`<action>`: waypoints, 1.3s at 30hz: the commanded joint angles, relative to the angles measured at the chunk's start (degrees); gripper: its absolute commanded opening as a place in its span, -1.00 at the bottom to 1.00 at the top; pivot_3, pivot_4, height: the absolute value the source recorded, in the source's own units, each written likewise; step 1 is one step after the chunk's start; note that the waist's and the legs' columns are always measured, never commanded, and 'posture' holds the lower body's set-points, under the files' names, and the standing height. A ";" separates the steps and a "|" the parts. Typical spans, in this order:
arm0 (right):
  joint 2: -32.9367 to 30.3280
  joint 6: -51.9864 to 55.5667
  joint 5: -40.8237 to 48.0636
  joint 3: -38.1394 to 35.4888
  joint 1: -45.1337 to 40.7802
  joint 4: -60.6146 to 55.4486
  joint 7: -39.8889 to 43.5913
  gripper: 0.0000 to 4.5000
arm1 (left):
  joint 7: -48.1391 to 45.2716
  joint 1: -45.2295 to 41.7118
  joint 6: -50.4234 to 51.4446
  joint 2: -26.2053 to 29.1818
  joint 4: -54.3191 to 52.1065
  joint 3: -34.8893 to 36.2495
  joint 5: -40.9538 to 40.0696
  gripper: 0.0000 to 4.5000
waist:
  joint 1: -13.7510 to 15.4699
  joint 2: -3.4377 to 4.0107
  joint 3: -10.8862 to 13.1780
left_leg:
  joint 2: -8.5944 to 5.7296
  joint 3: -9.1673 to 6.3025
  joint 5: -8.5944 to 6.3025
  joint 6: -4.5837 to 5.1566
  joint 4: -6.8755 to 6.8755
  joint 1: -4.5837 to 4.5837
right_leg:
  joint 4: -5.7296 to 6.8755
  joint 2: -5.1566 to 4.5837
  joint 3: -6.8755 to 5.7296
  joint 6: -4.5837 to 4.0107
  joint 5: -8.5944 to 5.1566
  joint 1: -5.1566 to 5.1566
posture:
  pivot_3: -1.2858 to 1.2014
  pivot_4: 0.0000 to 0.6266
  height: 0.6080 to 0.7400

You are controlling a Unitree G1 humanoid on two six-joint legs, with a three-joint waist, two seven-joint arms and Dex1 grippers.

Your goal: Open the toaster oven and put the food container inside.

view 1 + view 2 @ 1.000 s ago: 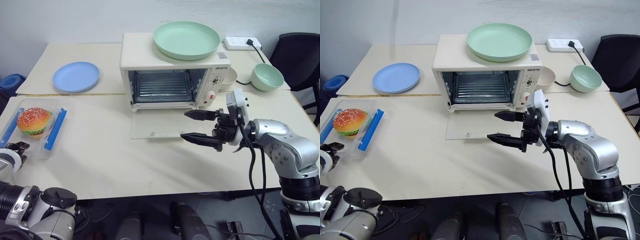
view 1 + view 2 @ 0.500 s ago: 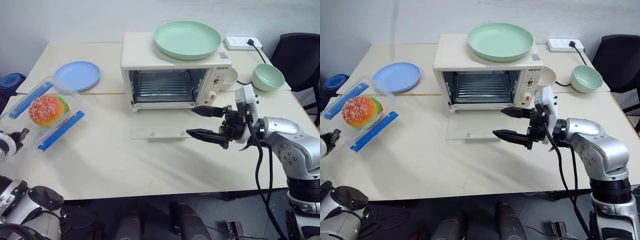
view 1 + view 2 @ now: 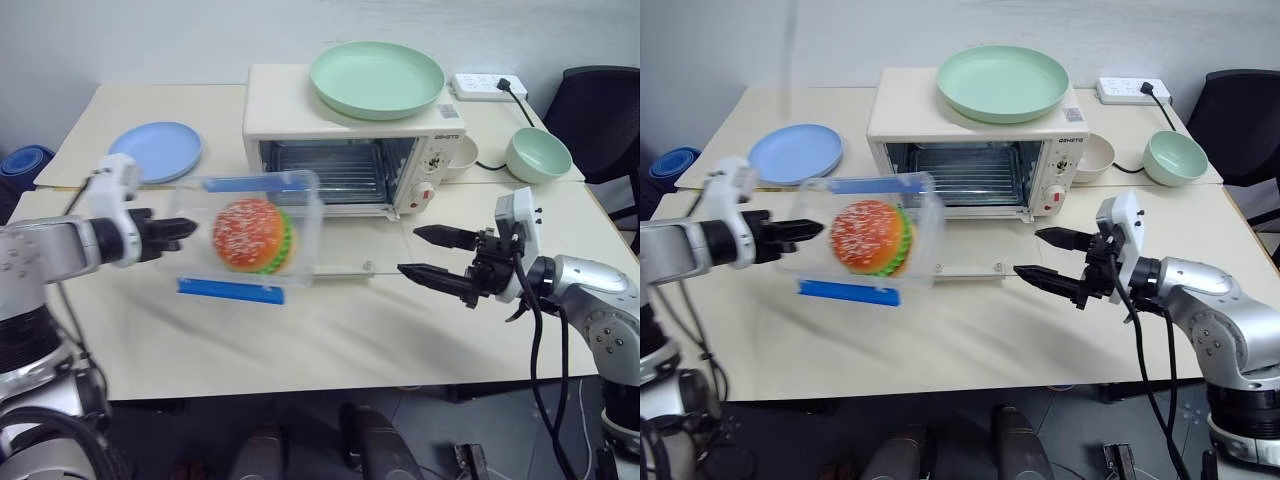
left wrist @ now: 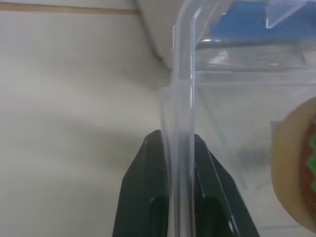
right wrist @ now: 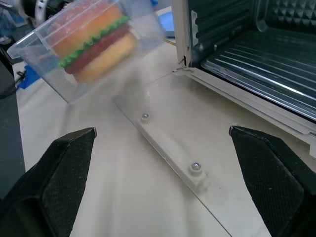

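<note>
While tilted on edge above the table (image 3: 330, 340), food container (image 3: 250, 236) hangs at 7 to 8 o'clock of toaster oven (image 3: 350, 140), before its lowered door | left gripper (image 3: 182, 228) pinches its wall | right gripper (image 3: 428, 252) spread wide, empty

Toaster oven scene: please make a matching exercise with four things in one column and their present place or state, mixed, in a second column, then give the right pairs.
Things:
1. toaster oven
2. food container
3. green plate
4. right gripper

States:
A. lying on top of the oven
B. open, holding nothing
C. door folded down onto the table
D. held in the air, tilted, by the left gripper

Pairs: 1-C, 2-D, 3-A, 4-B
</note>
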 commanded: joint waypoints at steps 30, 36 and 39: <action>1.57 2.19 11.63 -3.76 5.78 -11.06 -8.53 0.58 | -20.84 2.78 -6.72 -3.07 -7.67 14.12 -13.96 -0.02 | -0.24 0.03 0.00 | 0.03 0.19 0.04 -0.10 0.07 0.17 | 0.13 0.16 -0.06 0.07 0.04 0.00 | 0.03 -0.52 1.00; 4.57 4.31 12.90 2.97 4.09 -12.85 -12.24 -0.34 | -42.30 20.10 -24.50 13.87 -10.90 4.77 -10.99 -0.84 | -0.06 0.04 0.00 | 0.06 0.10 0.05 -0.11 0.07 0.19 | 0.17 0.10 0.07 -0.24 -0.14 0.01 | 0.03 -0.52 1.00; 6.10 4.33 9.20 8.97 3.54 -12.70 -13.38 -0.80 | -47.68 25.66 -37.47 20.25 -9.12 -3.31 -2.31 -1.00 | 0.12 0.04 0.00 | 0.05 0.08 0.06 -0.04 0.05 0.19 | 0.09 0.04 0.05 -0.57 -0.33 0.05 | 0.03 -0.52 1.00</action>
